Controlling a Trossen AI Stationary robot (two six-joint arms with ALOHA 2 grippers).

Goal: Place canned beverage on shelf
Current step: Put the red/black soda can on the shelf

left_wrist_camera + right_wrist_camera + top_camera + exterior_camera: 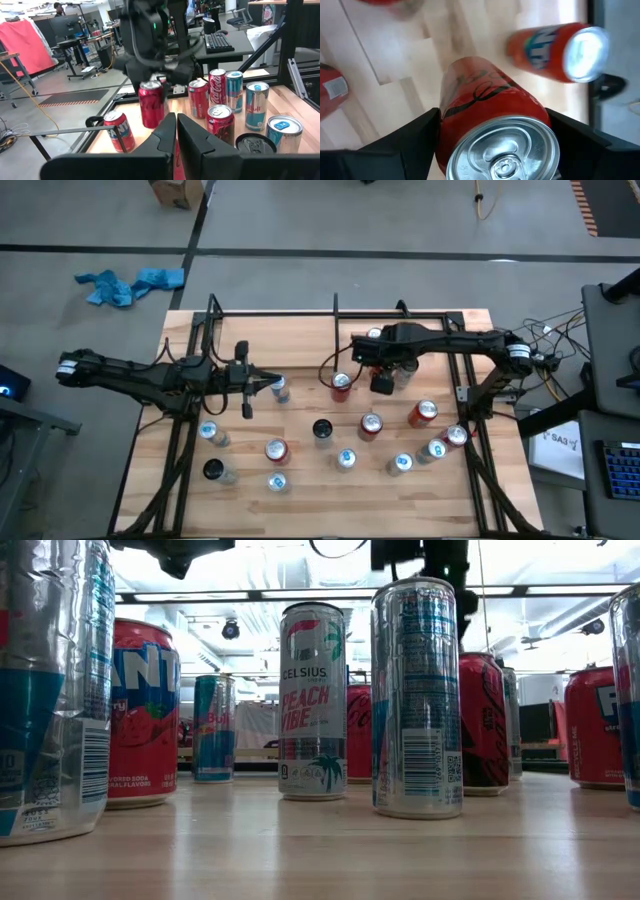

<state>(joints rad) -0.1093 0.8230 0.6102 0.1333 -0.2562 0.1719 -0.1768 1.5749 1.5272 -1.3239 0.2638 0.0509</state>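
My right gripper (492,150) is above the middle of the wooden table and is shut on a red cola can (485,100), which also shows in the high view (342,386) and the left wrist view (150,102). The shelf is a black metal frame (420,316) with a wood floor along the table's far edge. A red Fanta can (555,50) stands on its base on that floor, beside the frame. My left gripper (272,386) is shut and holds nothing; it points level toward the held can from the table's left. My right gripper pinches the cola can's side wall (451,125) just below the top rim, one finger (410,142) on each side. The fingers come from above, slanting steeply down. The can hangs nearly upright and slightly tipped, with its top up. Its base looks clear of the wood.
Several other cans stand on the table on the near side of the held one, among them a red one (371,424), an orange-red one (424,413) and a black-topped one (322,429). A small can (280,390) stands well below my left gripper's tip. Frame posts (335,305) rise at the far edge.
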